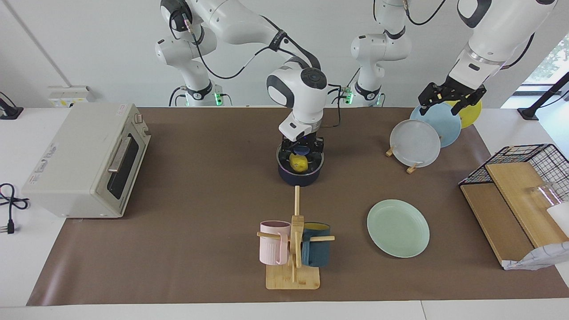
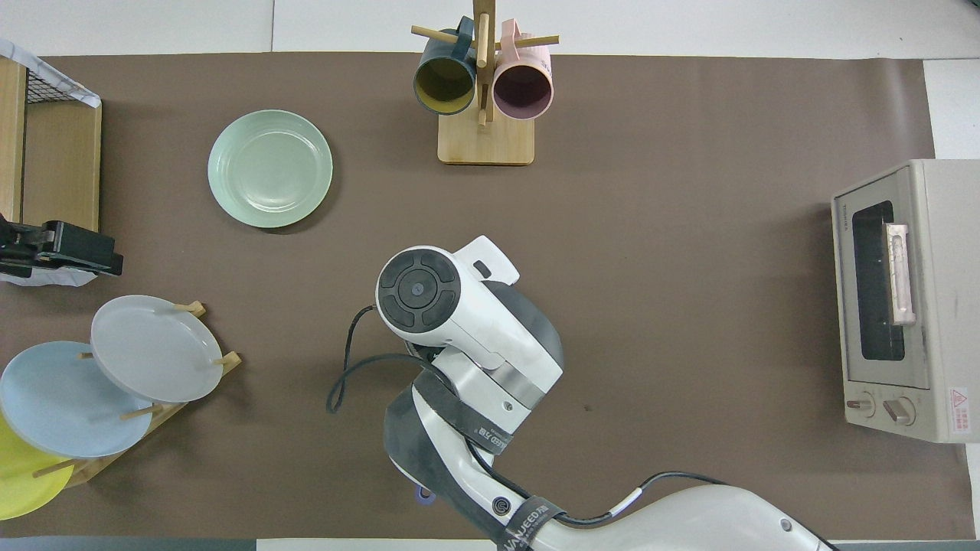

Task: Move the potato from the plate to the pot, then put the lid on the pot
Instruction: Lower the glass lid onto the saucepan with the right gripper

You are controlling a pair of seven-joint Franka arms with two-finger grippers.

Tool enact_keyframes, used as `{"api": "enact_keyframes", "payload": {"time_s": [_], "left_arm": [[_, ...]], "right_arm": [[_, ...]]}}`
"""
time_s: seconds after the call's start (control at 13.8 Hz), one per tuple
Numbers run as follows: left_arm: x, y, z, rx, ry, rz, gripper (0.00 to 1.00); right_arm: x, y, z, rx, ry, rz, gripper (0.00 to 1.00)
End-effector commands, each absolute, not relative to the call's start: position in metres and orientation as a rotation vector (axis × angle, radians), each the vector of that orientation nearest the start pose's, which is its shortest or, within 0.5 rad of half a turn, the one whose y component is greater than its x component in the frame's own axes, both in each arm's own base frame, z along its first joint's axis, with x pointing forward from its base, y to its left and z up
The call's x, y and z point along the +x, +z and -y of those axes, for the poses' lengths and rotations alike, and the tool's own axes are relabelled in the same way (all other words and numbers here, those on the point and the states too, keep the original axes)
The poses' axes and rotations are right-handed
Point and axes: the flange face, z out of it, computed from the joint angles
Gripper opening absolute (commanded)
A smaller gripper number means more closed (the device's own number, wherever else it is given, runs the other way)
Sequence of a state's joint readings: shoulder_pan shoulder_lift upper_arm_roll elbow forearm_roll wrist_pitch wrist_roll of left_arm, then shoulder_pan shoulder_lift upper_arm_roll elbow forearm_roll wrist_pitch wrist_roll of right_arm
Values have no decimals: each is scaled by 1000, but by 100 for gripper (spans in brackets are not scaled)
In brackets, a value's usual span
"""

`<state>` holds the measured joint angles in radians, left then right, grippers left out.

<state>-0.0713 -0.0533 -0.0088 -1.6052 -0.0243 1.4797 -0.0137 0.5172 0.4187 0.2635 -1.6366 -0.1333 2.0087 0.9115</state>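
Our right jaws (image 1: 302,150) are pinched on the blue knob of the lid (image 1: 301,156), which sits directly beneath them on the pot (image 1: 300,175). The potato (image 1: 298,163) lies under the glass inside the pot, the plate (image 1: 398,227) bare. We judge the release comes next, straight up from the knob. Our left jaws (image 1: 450,103) wait spread over the plate rack (image 1: 402,160).

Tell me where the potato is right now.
In the facing view the potato lies inside the pot at mid-table, under the lid, nearer the robots than the mug rack.
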Motion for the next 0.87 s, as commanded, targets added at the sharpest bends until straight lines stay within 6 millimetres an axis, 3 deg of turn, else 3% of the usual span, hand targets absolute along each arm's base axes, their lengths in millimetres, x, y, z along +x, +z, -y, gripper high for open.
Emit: {"api": "enact_keyframes", "payload": {"time_s": [0.0, 0.07, 0.14, 0.22, 0.29, 0.51, 0.72, 0.8], "left_arm": [[523, 635, 43, -3152, 113, -84, 100], [522, 635, 43, -3152, 117, -82, 100], [522, 635, 43, -3152, 117, -82, 100], [522, 636, 43, -3152, 113, -82, 100], [522, 636, 43, -3153, 108, -77, 100], [523, 636, 42, -3153, 105, -82, 100], [522, 636, 42, -3151, 108, -84, 100], [522, 635, 43, -3151, 110, -84, 100]], "right_arm": [[484, 370, -444, -3161, 23, -183, 0], [485, 370, -443, -3159, 20, -187, 0], [486, 368, -441, -3158, 20, -186, 28], [487, 368, -442, -3152, 11, -181, 82], [487, 368, -441, -3149, 5, -176, 100], [498, 376, -434, -3155, -19, -183, 100], [519, 418, -410, -3123, -96, -176, 100], [528, 432, -393, -3129, -100, -167, 100]]}}
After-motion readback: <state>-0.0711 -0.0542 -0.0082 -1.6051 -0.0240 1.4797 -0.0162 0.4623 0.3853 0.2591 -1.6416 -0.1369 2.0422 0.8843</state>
